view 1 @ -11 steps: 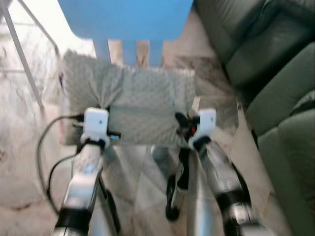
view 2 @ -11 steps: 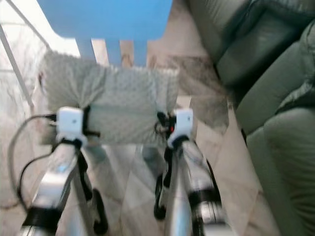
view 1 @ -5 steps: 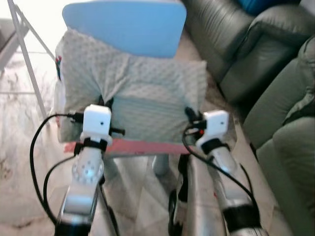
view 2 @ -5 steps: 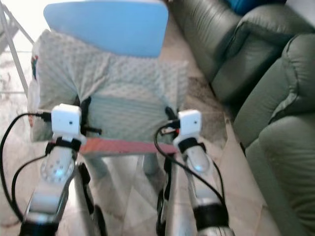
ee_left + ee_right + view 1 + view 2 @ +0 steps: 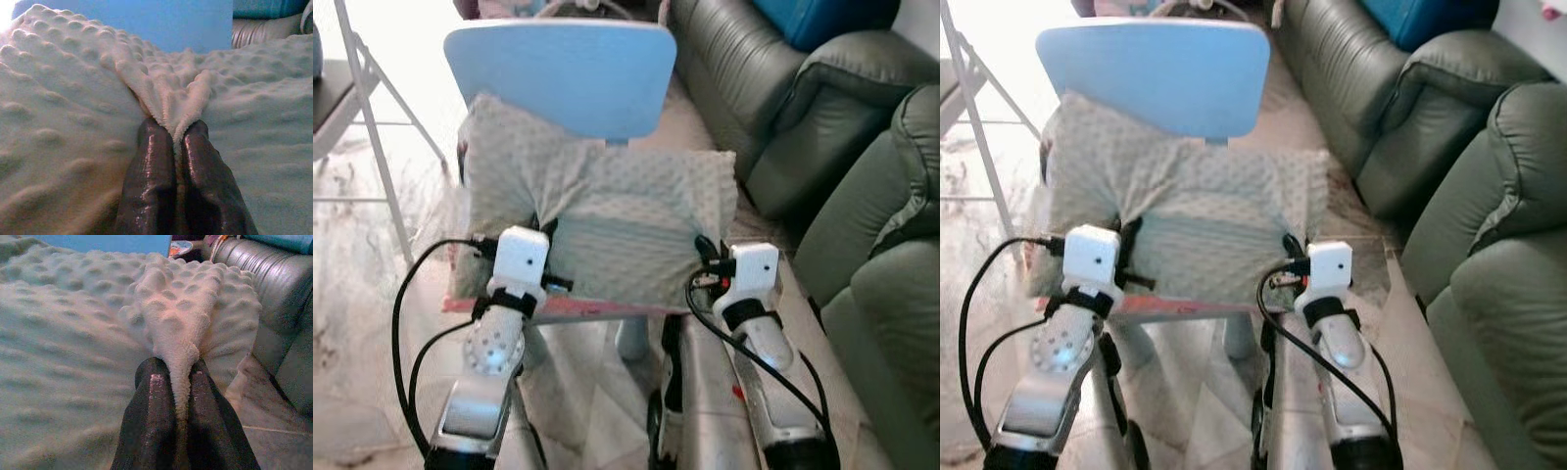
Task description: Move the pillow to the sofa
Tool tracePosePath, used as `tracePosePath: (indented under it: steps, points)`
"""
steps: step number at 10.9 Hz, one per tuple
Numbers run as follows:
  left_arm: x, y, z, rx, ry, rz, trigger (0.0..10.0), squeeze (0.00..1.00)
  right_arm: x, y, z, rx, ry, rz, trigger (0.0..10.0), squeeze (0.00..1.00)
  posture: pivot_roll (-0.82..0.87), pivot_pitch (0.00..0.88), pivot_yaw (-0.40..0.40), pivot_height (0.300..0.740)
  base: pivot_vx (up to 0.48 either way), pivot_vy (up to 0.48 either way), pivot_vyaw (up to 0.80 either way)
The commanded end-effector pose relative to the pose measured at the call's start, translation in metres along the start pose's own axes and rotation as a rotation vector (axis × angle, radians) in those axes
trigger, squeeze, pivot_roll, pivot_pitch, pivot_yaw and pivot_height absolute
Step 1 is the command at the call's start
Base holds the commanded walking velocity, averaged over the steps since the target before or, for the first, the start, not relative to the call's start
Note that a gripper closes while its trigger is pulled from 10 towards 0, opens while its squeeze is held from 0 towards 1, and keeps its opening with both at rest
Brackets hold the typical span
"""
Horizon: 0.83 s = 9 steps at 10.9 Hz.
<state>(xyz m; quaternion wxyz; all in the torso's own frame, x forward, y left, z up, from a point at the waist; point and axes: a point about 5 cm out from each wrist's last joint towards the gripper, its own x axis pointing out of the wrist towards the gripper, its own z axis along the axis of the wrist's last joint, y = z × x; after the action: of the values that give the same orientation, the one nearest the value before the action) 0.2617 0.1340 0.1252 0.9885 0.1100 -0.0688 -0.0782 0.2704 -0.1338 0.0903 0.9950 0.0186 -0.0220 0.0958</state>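
The grasp looks made, the carry not yet: the pillow (image 5: 607,211) is pinched by both tools and raised, with at least part of its weight off the seat, in front of the chair's blue back, while the sofa (image 5: 862,196) stands off to the right of the right tool with nothing of the pillow on it. The left tool (image 5: 172,147) has its two black fingers (image 5: 149,176) closed together on a pleat of the nubbly cover — the fabric bunches up into a ridge right at the tips and fans out beyond them. The right tool (image 5: 177,377) does the same at the pillow's other near corner, its fingers (image 5: 151,416) clamped on a fold that rises out from between them; past that fold the sofa's green leather shows close by. So the pillow lies directly ahead of both tools and stretched between them, its near edge held at two points, its bulk beyond the fingertips and over the seat, whose pink rim (image 5: 597,305) shows just under the tools. Whether the pillow has come fully clear of the seat I cannot tell. What is left, as I judge it, is most of the job — lift the pillow clear of the chair back, swing it right, and set it down on a sofa cushion before letting go.
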Motion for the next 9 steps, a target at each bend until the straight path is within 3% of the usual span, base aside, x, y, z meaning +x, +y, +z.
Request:
tracePosePath:
  steps: [1,4,7,9]
  points:
    - [-0.003,0.012,0.0,0.01,0.003,0.055,10.0,0.0,-0.004,-0.017,0.006,-0.001,-0.015,-0.083,10.0,0.0,0.03,0.071,-0.043,0.55,0.0,0.0,0.0]
    - [-0.008,0.001,-0.012,-0.009,0.061,0.045,10.0,0.0,-0.003,-0.025,0.008,-0.009,-0.013,-0.104,10.0,0.0,0.01,0.074,-0.031,0.6,0.0,0.0,0.0]
    - [-0.001,-0.005,-0.011,-0.048,0.052,0.007,10.0,0.0,-0.002,-0.026,0.01,-0.016,-0.015,-0.106,10.0,0.0,0.0,0.072,-0.034,0.65,0.0,0.0,0.0]
    - [0.005,-0.006,-0.011,0.001,0.056,0.018,10.0,0.0,0.0,-0.025,0.011,-0.021,-0.016,-0.101,10.0,0.0,0.0,0.071,-0.045,0.695,0.0,0.0,0.0]
